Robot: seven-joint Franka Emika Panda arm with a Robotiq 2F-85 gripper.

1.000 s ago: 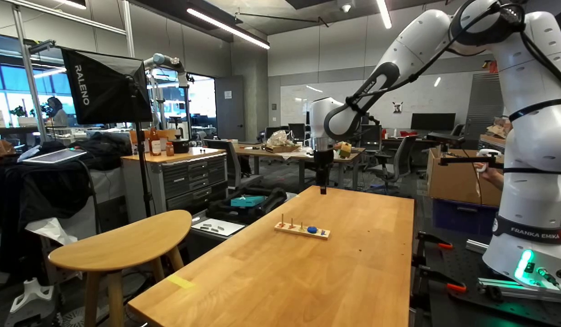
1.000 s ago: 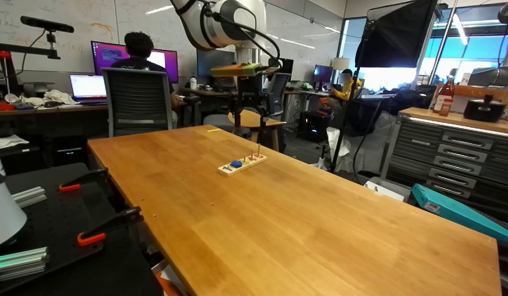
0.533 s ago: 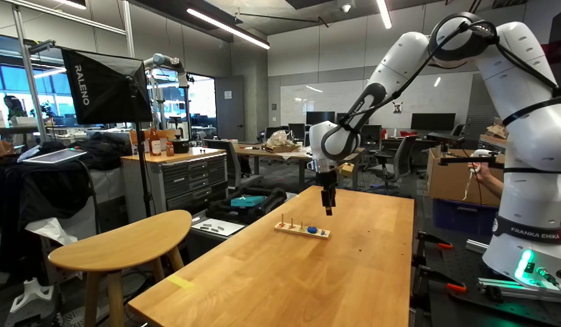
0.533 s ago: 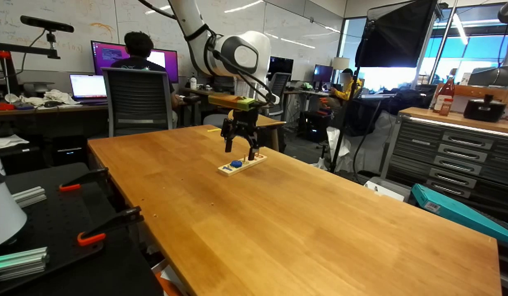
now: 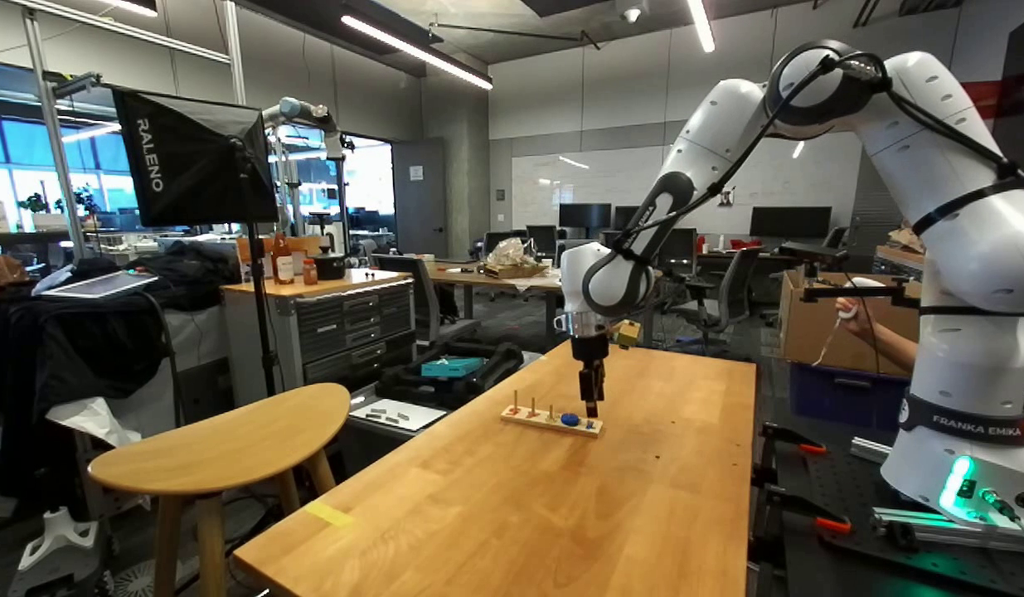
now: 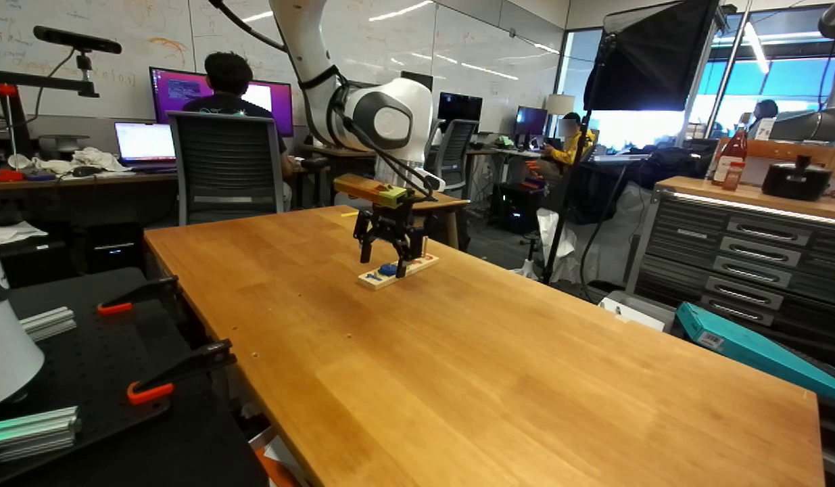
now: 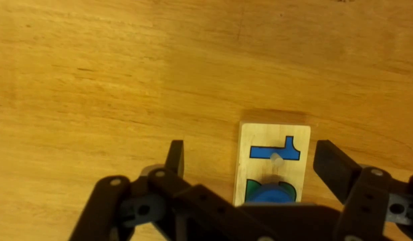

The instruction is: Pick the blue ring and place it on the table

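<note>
- Blue ring (image 7: 271, 194) lies below the claw (image 7: 251, 150), on a wooden peg board (image 7: 260, 131), over a green print (image 7: 251, 186) that it partly covers; the claw's body hides the rest of the ring in the wrist view. It is probably threaded on a peg, though no peg tip is visible there.
- Claw: fingers (image 7: 336, 169) spread wide, nothing gripped between the pads, hanging low over or beside the board in both exterior views. Whether a fingertip touches wood, I cannot tell.
- Bare peg (image 7: 277, 159), rising from the blue numeral one (image 7: 260, 152), stands nearer the line of the claw's tips than the ring does in the wrist view; dropping straight down might therefore pinch this peg, not the ring.
- Peg board, beneath the claw: its edge appears just beside one finger and well apart from the other. Closing off-centre would likely shove the board sideways; reaching too deep could clamp the board itself; a slanted lift could jam the ring and drag the board along.
- Light-wood table (image 5: 495, 514), under claw and board alike: placing is not yet begun, and a release from too high could let the ring roll.
</note>
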